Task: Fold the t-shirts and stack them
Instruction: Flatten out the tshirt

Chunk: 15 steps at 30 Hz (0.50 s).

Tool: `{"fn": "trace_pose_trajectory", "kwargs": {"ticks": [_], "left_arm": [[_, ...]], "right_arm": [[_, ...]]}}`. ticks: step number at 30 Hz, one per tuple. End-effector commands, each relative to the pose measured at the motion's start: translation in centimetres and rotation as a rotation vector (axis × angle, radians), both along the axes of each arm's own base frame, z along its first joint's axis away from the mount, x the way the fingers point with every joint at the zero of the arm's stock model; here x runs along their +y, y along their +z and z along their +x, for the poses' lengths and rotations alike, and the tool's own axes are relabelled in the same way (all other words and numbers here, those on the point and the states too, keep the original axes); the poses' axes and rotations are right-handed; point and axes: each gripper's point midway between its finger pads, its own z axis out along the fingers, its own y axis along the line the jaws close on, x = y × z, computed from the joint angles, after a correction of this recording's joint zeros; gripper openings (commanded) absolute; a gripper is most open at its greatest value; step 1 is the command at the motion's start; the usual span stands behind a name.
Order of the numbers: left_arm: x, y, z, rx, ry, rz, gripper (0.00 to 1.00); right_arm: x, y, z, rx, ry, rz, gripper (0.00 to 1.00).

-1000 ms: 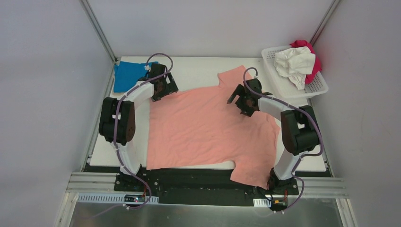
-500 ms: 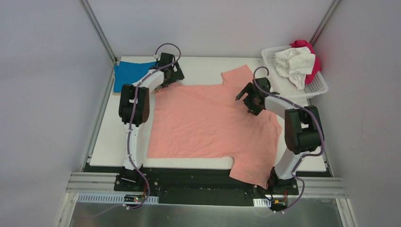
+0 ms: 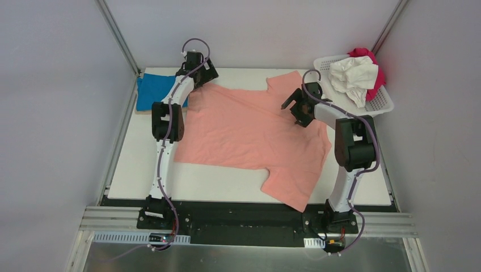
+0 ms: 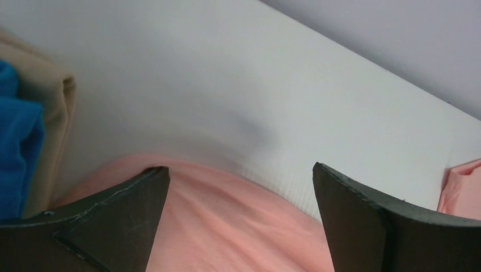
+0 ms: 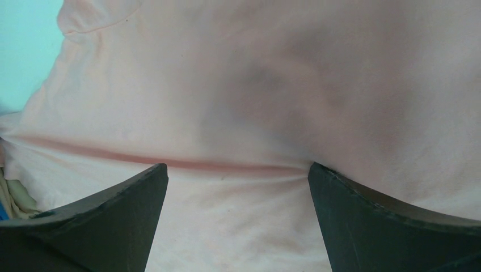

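Note:
The salmon-pink t-shirt [image 3: 249, 130] lies spread flat on the white table, one sleeve near the front edge. My left gripper [image 3: 199, 71] is open at the shirt's far left corner; in the left wrist view [image 4: 239, 167] pink cloth [image 4: 238, 226] lies between its wide-apart fingers. My right gripper [image 3: 295, 107] is open on the shirt's far right part; in the right wrist view [image 5: 237, 165] its fingers stand apart over the cloth [image 5: 238, 85] along a fold line. A folded bright blue t-shirt [image 3: 153, 90] lies at the far left. White [image 3: 353, 73] and magenta [image 3: 368, 56] t-shirts sit crumpled in the basket.
The white lattice basket [image 3: 381, 105] stands at the far right corner. The blue shirt rests on a folded tan cloth [image 4: 54, 113]. Grey walls enclose the table on the left, far and right sides. A black rail runs along the near edge.
Both arms have reached toward the far side, and the salmon shirt has slid away from the near edge with them. Its near sleeve now hangs less far over the front edge.

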Motion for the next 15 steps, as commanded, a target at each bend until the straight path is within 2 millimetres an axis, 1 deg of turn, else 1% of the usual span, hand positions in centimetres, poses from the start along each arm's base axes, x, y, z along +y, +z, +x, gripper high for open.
{"fn": "trace_pose_trajectory", "kwargs": {"ticks": [1,4,8,10,12,13,15], "left_arm": [[0.6,-0.9,1.5,-0.014,-0.022,-0.028,0.99],[-0.5,0.8,2.3,-0.078,-0.087,-0.066,0.99],[-1.4,3.2,1.6,-0.103,-0.140,-0.083,0.99],[-1.7,4.4,0.5,-0.096,-0.165,-0.092,0.99],[-2.2,5.2,-1.5,-0.066,-0.188,-0.108,0.99],[-2.4,5.6,-2.5,-0.055,-0.200,-0.100,0.99],[-2.6,6.9,-4.2,-0.060,-0.218,-0.035,0.99]], "right_arm": [[-3.4,-1.8,-0.5,0.083,-0.053,-0.098,0.99],[-4.8,-2.3,-0.7,0.102,-0.084,-0.109,1.00],[-5.7,-2.0,-0.3,0.093,-0.097,-0.124,0.99],[-5.8,-1.7,-0.1,0.088,-0.095,-0.133,0.99],[-5.5,-1.4,0.0,0.081,-0.075,-0.121,0.99],[-5.1,-1.1,0.1,0.074,-0.059,-0.111,0.99],[-4.7,-0.4,0.2,0.056,-0.038,-0.102,0.99]]}}
